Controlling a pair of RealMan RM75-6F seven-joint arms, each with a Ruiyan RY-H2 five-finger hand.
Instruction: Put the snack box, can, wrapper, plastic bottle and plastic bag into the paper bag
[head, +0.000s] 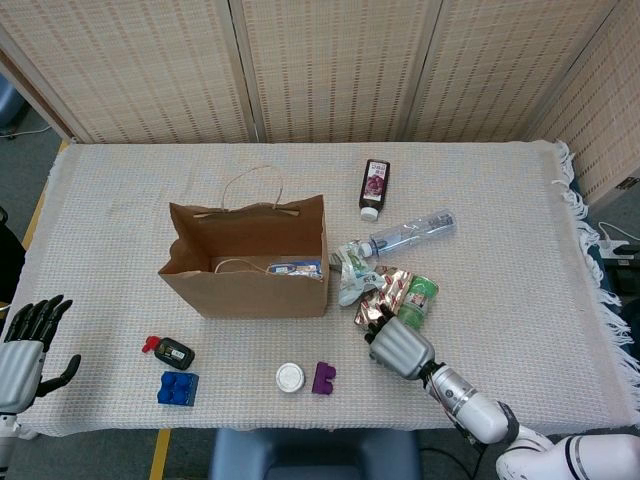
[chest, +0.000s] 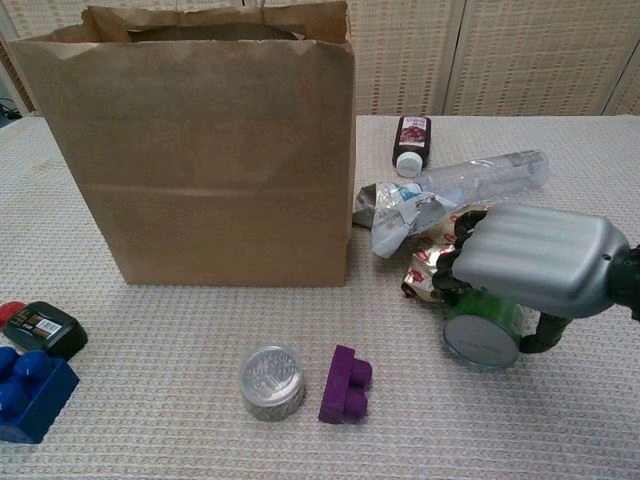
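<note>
My right hand (chest: 530, 260) (head: 400, 345) wraps its fingers over the green can (chest: 483, 335) (head: 416, 298) and grips it, thumb on the can's right side. A shiny red-gold wrapper (chest: 428, 272) (head: 378, 287) lies against the can's left. Beside it sits a crumpled plastic bag (chest: 400, 215) (head: 350, 272), with the clear plastic bottle (chest: 485, 175) (head: 410, 233) behind. The open paper bag (chest: 200, 150) (head: 245, 260) stands to the left, and a snack box (head: 295, 268) lies in it. My left hand (head: 25, 345) hangs open off the table's front left corner.
A dark bottle with a white cap (head: 374, 187) (chest: 411, 143) lies behind the pile. Near the front edge are a round tin (chest: 271, 381), a purple brick (chest: 346, 383), a blue brick (chest: 30, 395) and a small black item (chest: 40, 330).
</note>
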